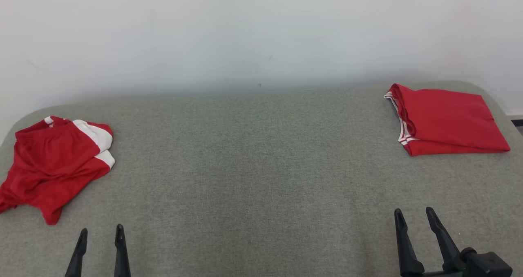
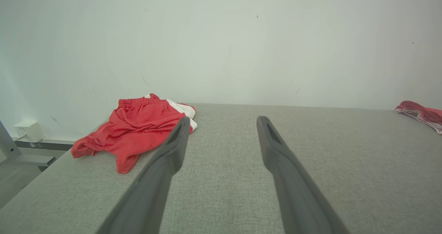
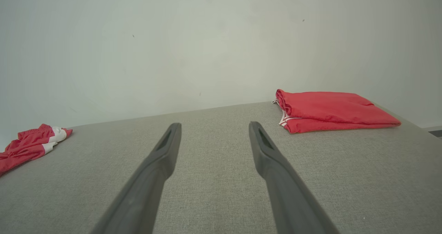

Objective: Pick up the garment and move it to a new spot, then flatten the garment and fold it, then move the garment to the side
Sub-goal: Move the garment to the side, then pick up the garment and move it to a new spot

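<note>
Crumpled red fabric garment with white panels [image 1: 53, 166] lies at the far left edge of the grey woven fabric surface [image 1: 261, 166]; folded red fabric garment with white striped trim [image 1: 445, 119] lies at the far right, near the plain white wall [image 1: 261, 32]; the two are well apart. Left gripper [image 1: 101, 228] sits at the near left edge, jaws apart, holding nothing; right gripper [image 1: 413, 209] sits at the near right, jaws apart, holding nothing.

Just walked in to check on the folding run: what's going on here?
Nothing is being handled right now. The left claw and the right claw hang open and empty above the grey surface. A crumpled red garment lies at the robot's left, not yet picked up; a folded red garment sits at the far right.
</note>
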### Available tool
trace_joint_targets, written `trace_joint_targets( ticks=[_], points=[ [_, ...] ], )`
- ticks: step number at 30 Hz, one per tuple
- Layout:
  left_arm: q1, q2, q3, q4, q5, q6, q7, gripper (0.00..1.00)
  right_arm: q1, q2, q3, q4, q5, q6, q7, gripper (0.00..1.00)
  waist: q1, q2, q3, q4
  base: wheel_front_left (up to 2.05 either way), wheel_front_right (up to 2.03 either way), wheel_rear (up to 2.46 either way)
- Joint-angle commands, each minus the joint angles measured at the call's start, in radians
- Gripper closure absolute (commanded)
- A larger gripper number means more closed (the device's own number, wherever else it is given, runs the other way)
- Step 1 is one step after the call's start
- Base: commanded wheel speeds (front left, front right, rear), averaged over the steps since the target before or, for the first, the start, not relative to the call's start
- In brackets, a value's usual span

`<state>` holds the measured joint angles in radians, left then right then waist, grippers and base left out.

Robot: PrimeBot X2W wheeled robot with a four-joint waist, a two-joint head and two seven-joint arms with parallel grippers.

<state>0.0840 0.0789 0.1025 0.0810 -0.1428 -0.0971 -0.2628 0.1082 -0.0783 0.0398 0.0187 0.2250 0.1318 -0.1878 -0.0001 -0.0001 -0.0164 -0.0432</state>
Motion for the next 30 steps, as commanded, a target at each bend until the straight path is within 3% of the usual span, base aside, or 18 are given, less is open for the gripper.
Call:
trace_joint_targets(
  ticks=[1, 18, 24, 30],
  points=[
    [0.014, 0.004, -0.001, 0.006, -0.006, -0.002, -0.003, 0.0, 0.013, 0.005, -0.004, -0.002, -0.008, -0.003, 0.002, 0.0, 0.0001, 0.0001, -0.004, 0.005, 0.0, 0.0, 0.0],
    [0.004, 0.014, -0.023, 0.036, -0.013, 0.005, -0.003, 0.0, 0.037, 0.017, -0.011, 0.005, -0.011, -0.003, 0.014, 0.0, 0.0001, 0.0001, -0.011, 0.038, 0.0, 0.0, 0.0],
    [-0.01, 0.021, -0.024, 0.041, -0.017, 0.009, -0.002, 0.0, 0.034, 0.02, -0.005, 0.007, -0.006, -0.003, 0.016, 0.0, 0.0001, 0.0001, -0.005, 0.083, 0.0, 0.0, 0.0],
    [-0.025, 0.035, -0.031, 0.05, -0.02, 0.009, 0.005, 0.0, 0.036, 0.023, -0.009, 0.015, 0.002, -0.003, 0.006, 0.0, 0.0001, 0.0001, 0.013, 0.183, 0.0, 0.0, 0.0]
  ],
)
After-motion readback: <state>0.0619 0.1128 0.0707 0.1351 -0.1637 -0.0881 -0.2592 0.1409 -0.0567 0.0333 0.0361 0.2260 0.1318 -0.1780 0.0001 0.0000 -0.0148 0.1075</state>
